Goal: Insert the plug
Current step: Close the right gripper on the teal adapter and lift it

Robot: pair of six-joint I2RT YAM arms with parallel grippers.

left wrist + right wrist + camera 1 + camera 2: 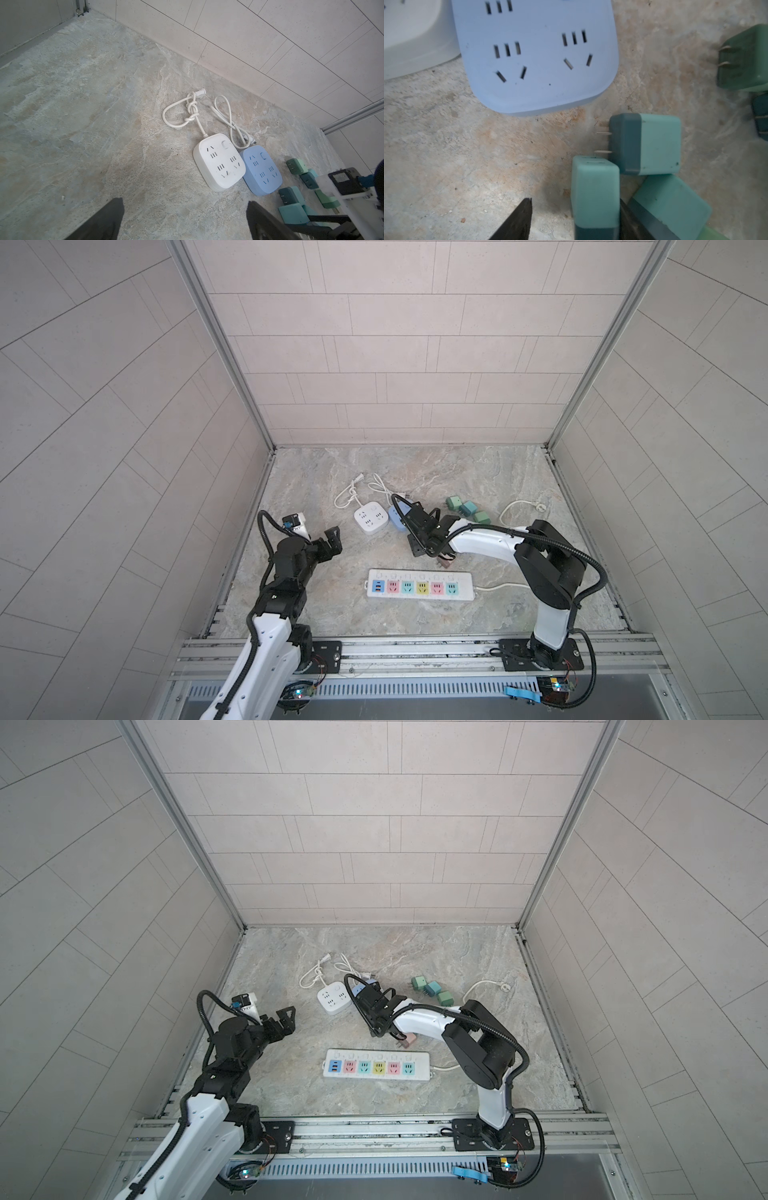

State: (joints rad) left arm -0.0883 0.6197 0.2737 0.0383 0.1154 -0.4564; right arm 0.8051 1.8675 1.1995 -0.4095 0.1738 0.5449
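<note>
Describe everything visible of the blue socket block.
The blue socket block is a pale blue rounded square, matte plastic by its look. Its top face carries groups of slots, three straight and two slanted, and an oval button near one corner. Nothing is plugged in. It lies flat, face up, on the table, beside the white block, edges touching or nearly so. In both top views the right arm covers most of it.

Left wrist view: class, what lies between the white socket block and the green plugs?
The blue socket block, close beside the white socket block, with the green plugs beyond it; the left wrist view shows this.
</note>
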